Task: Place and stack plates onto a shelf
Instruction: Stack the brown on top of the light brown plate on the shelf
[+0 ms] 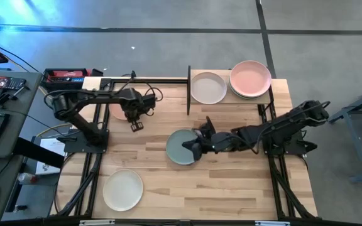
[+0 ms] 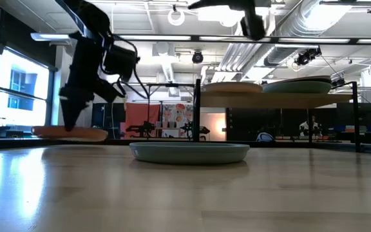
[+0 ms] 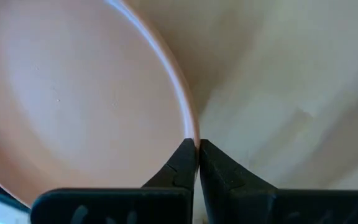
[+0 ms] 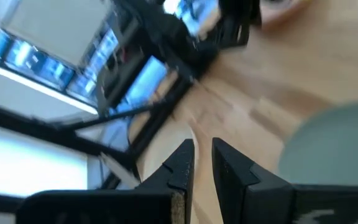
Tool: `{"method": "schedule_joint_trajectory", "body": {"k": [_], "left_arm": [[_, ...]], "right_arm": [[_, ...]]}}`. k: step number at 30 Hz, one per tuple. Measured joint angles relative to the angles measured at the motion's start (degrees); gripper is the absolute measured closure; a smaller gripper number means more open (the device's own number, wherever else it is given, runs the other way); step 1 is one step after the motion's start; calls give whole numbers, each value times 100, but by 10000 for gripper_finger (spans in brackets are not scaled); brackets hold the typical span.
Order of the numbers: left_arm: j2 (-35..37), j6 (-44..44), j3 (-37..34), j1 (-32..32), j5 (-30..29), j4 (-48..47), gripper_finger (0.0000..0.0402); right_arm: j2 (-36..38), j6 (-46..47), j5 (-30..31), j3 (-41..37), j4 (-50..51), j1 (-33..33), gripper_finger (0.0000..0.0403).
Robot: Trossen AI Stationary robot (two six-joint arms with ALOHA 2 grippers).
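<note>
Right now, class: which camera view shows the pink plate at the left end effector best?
The left wrist view: the pink plate fills its left half, its rim pinched by the left end effector. The high view hides most of it under the arm; the low view shows only its edge; the right wrist view shows a blur.

Plates across table and shelf

Shelf point(image 1: 281, 95) at one o'clock bears a single plate and a plate stack; one plate point(image 1: 180, 148) centre, another point(image 1: 122, 189) at seven.

Even overhead light falls on the slatted light-wood bench point(image 1: 231, 176), with soft shadows under the arms. The low view is dim and backlit by bright ceiling lamps and windows — glare sheens the foreground. The right wrist view is motion-blurred; the left is sharp.
</note>
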State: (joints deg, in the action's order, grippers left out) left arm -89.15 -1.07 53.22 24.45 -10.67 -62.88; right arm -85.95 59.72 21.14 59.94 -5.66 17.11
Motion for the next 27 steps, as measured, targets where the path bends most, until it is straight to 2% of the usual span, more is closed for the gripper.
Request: {"method": "schedule_joint_trajectory", "body": {"k": [4,7,15,19,23,27], "left_arm": [[534,-157,-1,-328,-16,-360,401],[1017,-235,-1,-582,7,-615,401],[2045,-424,214,-1309,151,-1385,401],[2228,-160,578,-1707,156,-1543,401],[2233,198,1040,-2083,119,-1558,401],[2111,680,1554,-2453,-91,-1561,401]], "right_arm": [[0,-354,43,0,-584,-240,363],[0,-461,-487,3,-960,-436,363],[0,-669,-585,4,-1036,-1050,363],[0,-972,-419,4,-1336,-1339,363],[0,-1199,-669,4,-1710,-1621,361],[0,-1223,-939,4,-1898,-1855,338]]}}
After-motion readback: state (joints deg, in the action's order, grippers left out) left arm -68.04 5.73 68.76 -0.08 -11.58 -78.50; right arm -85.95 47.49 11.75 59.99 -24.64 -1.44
